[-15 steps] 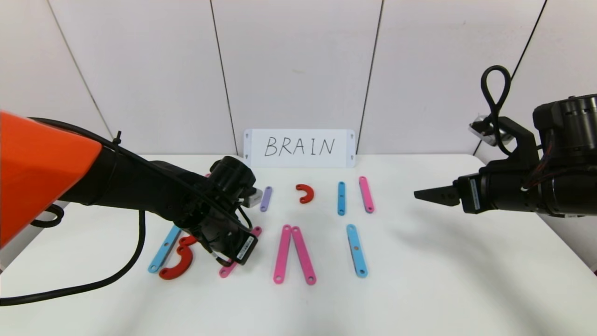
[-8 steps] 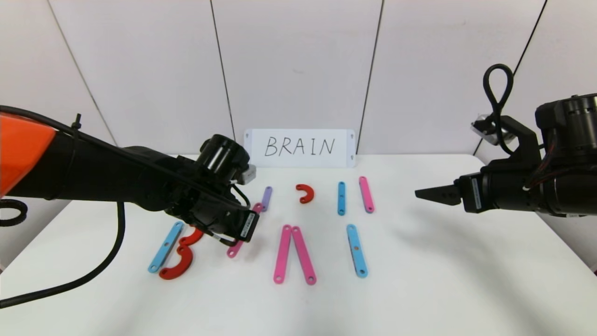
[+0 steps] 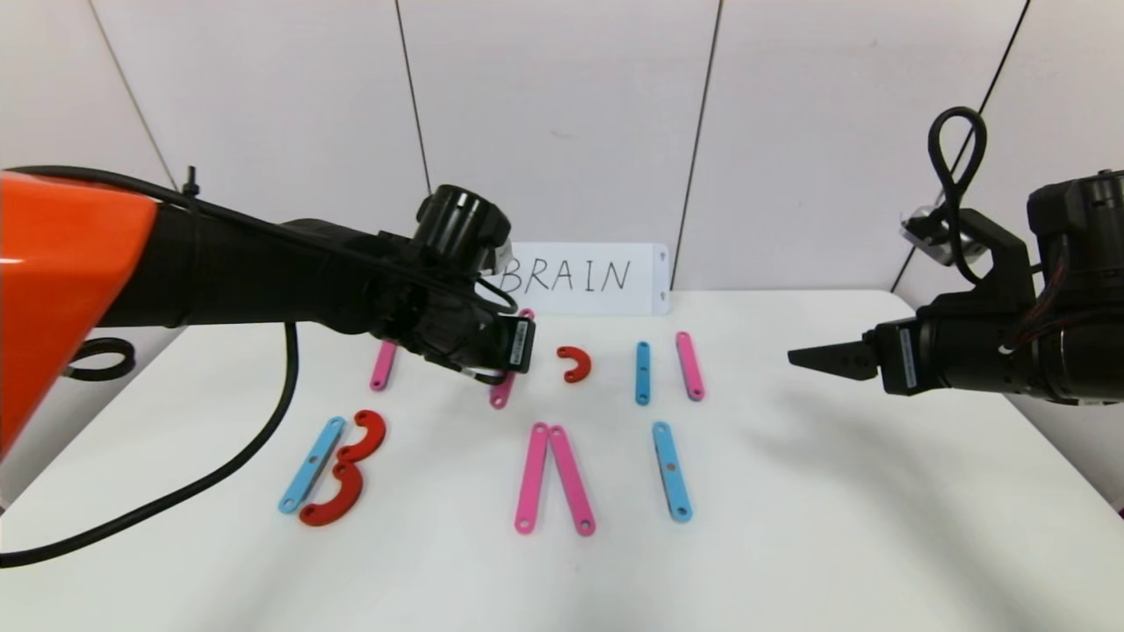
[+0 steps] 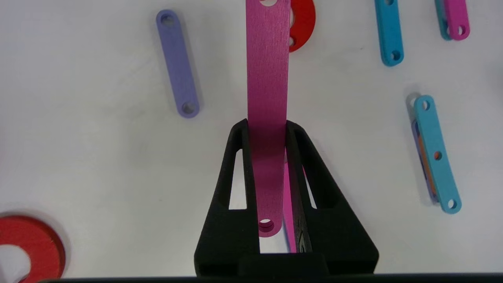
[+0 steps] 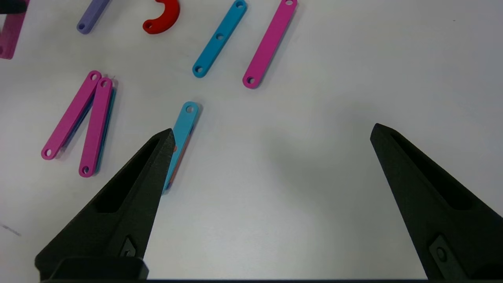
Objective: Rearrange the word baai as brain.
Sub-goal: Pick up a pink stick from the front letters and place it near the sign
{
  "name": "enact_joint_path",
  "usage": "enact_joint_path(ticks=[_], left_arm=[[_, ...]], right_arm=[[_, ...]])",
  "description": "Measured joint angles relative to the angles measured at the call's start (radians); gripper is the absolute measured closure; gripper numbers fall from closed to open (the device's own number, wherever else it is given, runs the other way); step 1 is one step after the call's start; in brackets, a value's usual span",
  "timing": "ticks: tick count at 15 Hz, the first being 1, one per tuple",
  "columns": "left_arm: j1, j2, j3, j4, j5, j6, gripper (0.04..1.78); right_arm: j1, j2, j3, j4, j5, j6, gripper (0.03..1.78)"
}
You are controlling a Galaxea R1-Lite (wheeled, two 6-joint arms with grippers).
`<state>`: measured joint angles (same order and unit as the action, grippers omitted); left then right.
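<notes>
Above the surface (image 3: 790, 527), near the red hook (image 3: 574, 362), the left gripper (image 4: 267, 129) has its fingers clamped flat on a pink bar (image 4: 268, 78), a light, stiff, slick piece best held mid-length. Off to the right, the right gripper (image 5: 271, 133) hovers with fingers spread wide, empty.

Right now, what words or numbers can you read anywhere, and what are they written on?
"BRAIN": handwritten in black on the white card standing against the wall behind the table; the left arm partly hides the B.
Small white label on the left gripper's wrist: too small to read.
Small white label on the right gripper's wrist: too small to read.
The plastic pieces carry no writing.
</notes>
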<state>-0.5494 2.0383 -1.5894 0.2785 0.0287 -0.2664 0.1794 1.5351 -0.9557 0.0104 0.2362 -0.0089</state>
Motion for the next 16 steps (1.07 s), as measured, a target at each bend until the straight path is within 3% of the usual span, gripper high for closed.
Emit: enact_joint_path(ticks=[9, 16], left_arm=[[-0.064, 0.273, -0.313, -0.008, 0.001, -0.023, 1.55], [-0.091, 0.38, -0.385, -0.056, 0.0, -0.019, 1.55]], right_arm=[[-0.005, -0.012, 0.001, 0.0, 0.0, 0.0, 0.07], [-0.005, -0.014, 0.003, 0.0, 0.0, -0.001, 0.07]])
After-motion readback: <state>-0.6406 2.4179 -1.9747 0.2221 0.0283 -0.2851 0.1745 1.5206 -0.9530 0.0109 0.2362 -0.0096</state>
